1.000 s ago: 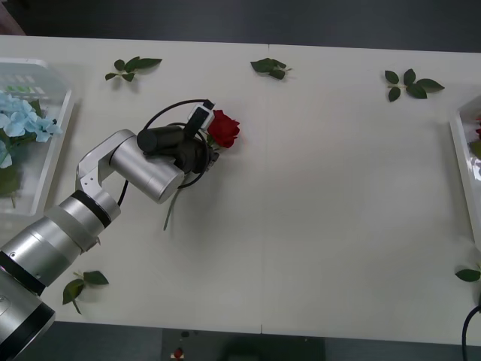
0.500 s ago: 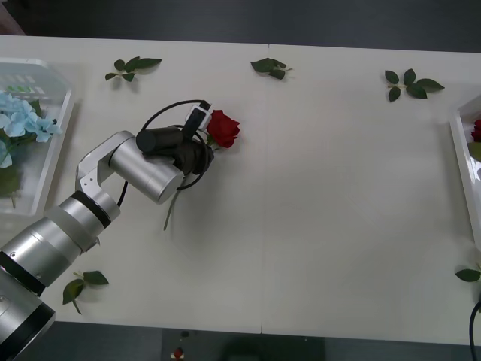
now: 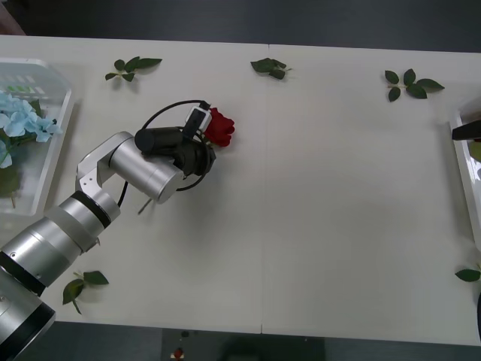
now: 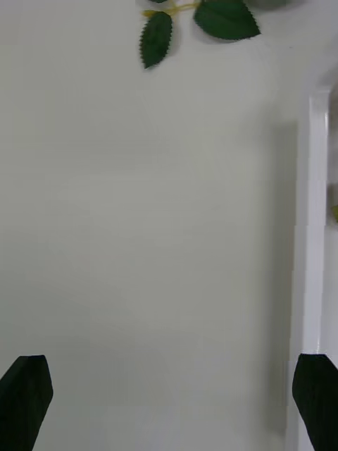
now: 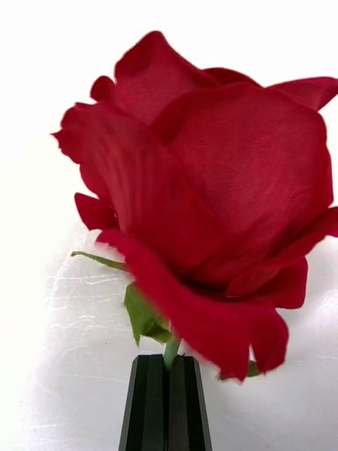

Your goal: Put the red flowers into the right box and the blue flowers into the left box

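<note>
One of the red flowers, a rose (image 3: 220, 128), is held just left of the table's centre by my left gripper (image 3: 208, 144). In the left wrist view the black fingers (image 5: 149, 402) are shut on the thin green stem right under the bloom (image 5: 211, 190). The stem trails back under the arm to its end (image 3: 141, 209). The blue flowers (image 3: 21, 120) lie in the left box (image 3: 63, 128) at the left edge. My right gripper (image 3: 466, 130) hovers by the rim of the right box (image 3: 460, 162), open, with bare table between its fingers (image 4: 24, 394) and the white rim (image 4: 310, 246) beside one of them.
Loose green leaf sprigs lie along the far side of the table (image 3: 134, 66) (image 3: 270, 68) (image 3: 412, 84). Two more are near the front edge (image 3: 83, 284) (image 3: 467, 274). A wide bare stretch of white table separates the rose from the right box.
The rose has shifted slightly left and its stem end has swung up and left with the left gripper. The right gripper's black tip has come into view at the right edge.
</note>
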`<state>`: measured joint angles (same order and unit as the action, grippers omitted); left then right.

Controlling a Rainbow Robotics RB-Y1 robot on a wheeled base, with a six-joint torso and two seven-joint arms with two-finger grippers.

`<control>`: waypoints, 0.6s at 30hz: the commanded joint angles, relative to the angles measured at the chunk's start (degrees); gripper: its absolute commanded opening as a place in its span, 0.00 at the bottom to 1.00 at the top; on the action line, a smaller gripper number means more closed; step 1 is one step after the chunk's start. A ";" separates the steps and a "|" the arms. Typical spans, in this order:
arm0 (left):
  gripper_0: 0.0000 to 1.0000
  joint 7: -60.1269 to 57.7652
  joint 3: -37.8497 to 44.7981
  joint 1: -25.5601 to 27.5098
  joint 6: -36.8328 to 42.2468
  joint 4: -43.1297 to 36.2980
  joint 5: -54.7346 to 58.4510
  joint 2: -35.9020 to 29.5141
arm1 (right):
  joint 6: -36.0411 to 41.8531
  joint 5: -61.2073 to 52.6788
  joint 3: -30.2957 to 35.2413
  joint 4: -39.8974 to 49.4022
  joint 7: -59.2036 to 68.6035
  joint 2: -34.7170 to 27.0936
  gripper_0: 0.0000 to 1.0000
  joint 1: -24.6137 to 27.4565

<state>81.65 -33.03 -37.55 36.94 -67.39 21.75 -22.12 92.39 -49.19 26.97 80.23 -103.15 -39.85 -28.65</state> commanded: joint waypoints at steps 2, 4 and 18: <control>0.00 -3.34 -0.45 -2.09 -0.55 -2.30 3.65 0.94 | 5.08 -4.25 2.04 5.99 -3.72 -2.07 1.00 -0.61; 0.00 -6.06 -0.19 -2.09 -0.55 -4.24 6.55 0.76 | 7.45 -6.88 3.18 7.22 -4.43 -1.72 1.00 -0.61; 0.00 -32.25 -0.28 -6.04 -0.55 -17.68 7.52 4.19 | 14.48 -19.54 7.49 10.03 -15.33 1.27 1.00 -0.70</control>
<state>55.52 -33.03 -39.44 36.94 -82.06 29.59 -20.67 106.54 -66.47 33.24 88.41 -114.50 -39.66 -28.65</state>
